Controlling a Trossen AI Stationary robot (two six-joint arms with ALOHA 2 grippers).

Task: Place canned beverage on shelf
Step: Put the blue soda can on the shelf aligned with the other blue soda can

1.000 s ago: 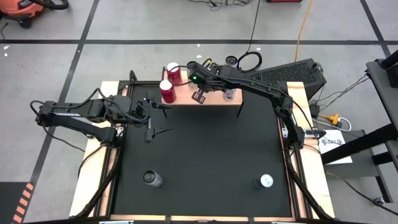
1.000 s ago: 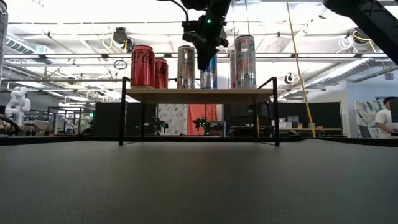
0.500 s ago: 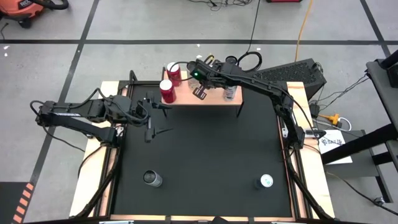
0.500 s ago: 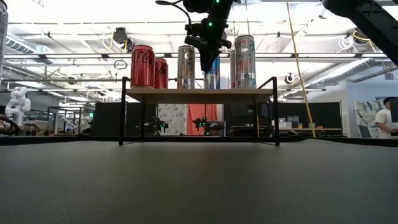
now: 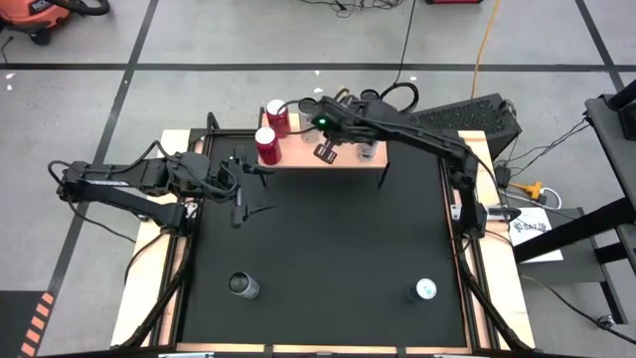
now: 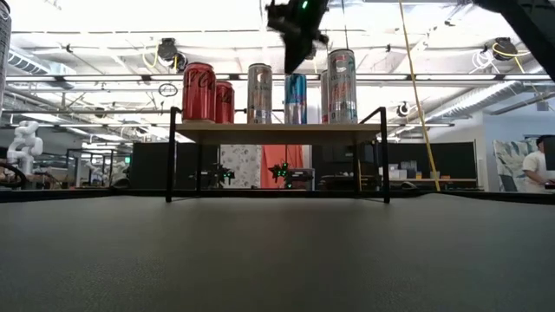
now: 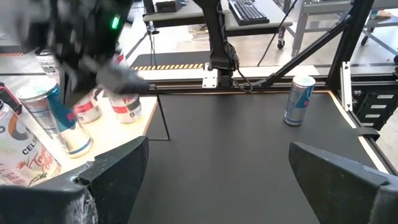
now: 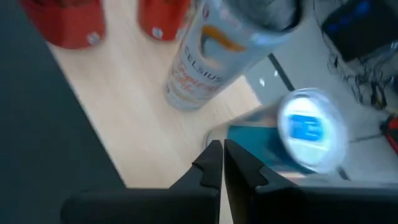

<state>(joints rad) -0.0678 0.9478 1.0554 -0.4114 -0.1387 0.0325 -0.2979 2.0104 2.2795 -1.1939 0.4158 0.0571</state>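
Cut off at the low view's top edge, the right gripper (image 5: 324,151), closed and empty, hangs tilted above the shelf (image 5: 298,151), blue can (image 6: 296,98) just below; left gripper (image 5: 241,189) waits, open.

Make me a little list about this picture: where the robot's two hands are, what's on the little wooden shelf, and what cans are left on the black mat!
right gripper: shut, empty, raised above the shelf's cans
left gripper: open, empty, waiting over the mat's left side
shelf: light wood top on thin black legs, at the mat's far edge
cans on shelf: six upright; two red cans, a white Celsius can, a blue can, two tall silver cans
cans on black mat: two upright; one front left, one front right
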